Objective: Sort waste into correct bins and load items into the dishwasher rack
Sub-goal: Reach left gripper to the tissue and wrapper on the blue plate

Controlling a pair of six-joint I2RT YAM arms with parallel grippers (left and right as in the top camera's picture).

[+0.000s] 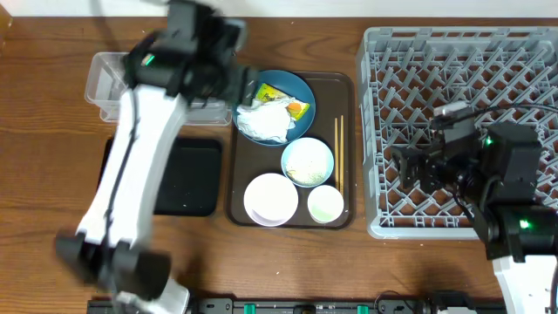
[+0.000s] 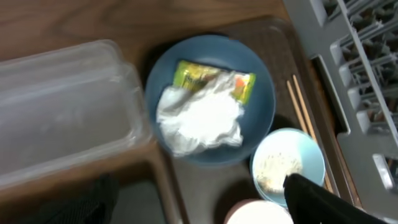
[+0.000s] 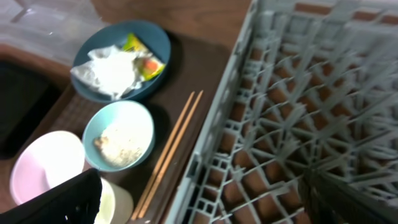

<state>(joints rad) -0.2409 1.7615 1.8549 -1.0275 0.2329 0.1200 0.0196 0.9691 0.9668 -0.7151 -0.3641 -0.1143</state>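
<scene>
The left gripper [image 1: 214, 74], jaws spread, was held apparently above the plate [image 2: 261, 106]; the napkin [image 2: 202, 118] was best pinched centrally, clear of the wrapper [image 2: 193, 74].

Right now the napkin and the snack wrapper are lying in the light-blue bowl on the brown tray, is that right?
No. The napkin and the snack wrapper are lying on the dark-blue plate on the brown tray, not in the light-blue bowl, which holds rice. The overhead view shows it.
</scene>
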